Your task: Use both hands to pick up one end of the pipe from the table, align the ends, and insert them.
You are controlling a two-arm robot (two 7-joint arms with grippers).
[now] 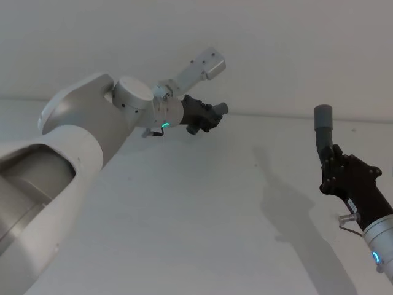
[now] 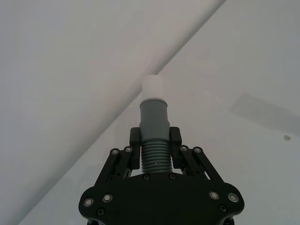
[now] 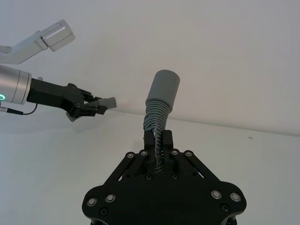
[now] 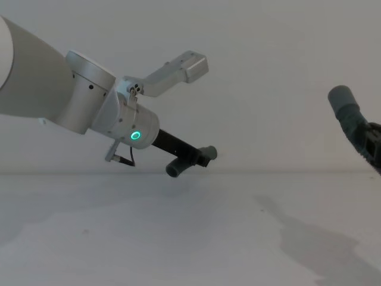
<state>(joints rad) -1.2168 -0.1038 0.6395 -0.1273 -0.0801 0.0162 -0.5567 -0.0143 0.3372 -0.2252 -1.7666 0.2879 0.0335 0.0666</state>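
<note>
The pale desk (image 1: 184, 215) spreads wide beneath both arms and carries a long shadow (image 1: 288, 209) on its right side.

The bulky silver-white left arm (image 1: 73, 141) comes in from the left of the head view and reaches up and forward. At its wrist are a white bracket (image 4: 178, 68) and a green light ring (image 4: 136, 135). The right arm (image 1: 381, 236) enters at the lower right corner of the head view.

The left end effector (image 1: 212, 114) hangs well above the desk near its far edge. Its fingers (image 2: 176, 136) are pinched on the ribbed middle of the short elbow piece (image 4: 190, 161). In the chest view that piece shows two ends, one aimed towards the right and one angled down. In the left wrist view its narrow cuff (image 2: 153, 117) juts straight out past the fingertips and ends in a white tip (image 2: 153, 86).

The right end effector (image 1: 331, 163) is raised over the right side of the desk. It is clamped on the thin corrugated stretch of the ribbed hose piece (image 3: 157, 119), which bends slightly above the fingers. Its wide cuff (image 1: 323, 117) stands up and leans a little.

Both pieces are held in the air, clear of the desk. The two cuffs are well apart and not in line with each other.
</note>
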